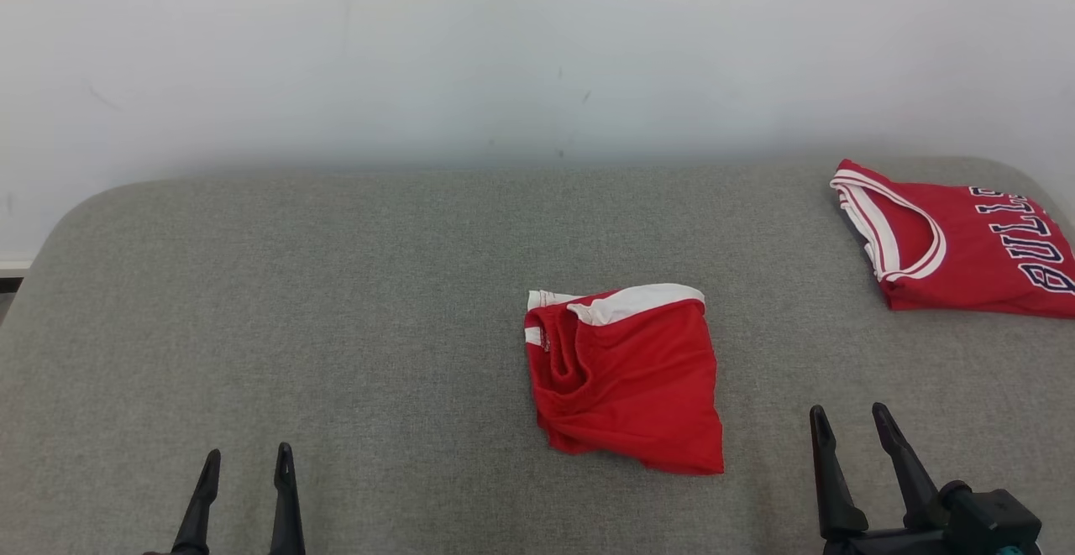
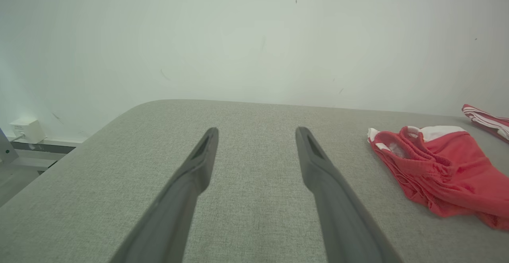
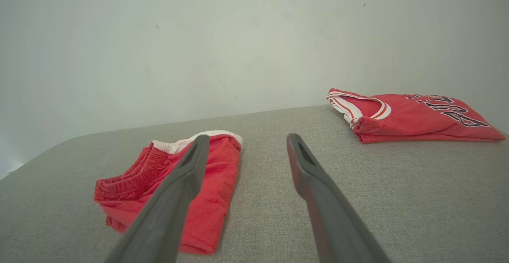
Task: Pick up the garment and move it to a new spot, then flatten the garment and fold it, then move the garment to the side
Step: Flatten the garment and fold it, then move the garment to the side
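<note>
Jaws spread, empty, fingers (image 1: pixel 284 488) pointing forward, red shorts (image 1: pixel 626 379) ahead between them

On a padded table (image 1: pixel 336 303) backed by a wall (image 1: pixel 504 51), shorts (image 1: pixel 626 379) lie at the middle, a jersey (image 1: pixel 966 244) at the far right corner, the left gripper (image 1: pixel 248 450) at the near left, and the right gripper (image 1: pixel 848 409) at the near right, beside the shorts.
</note>
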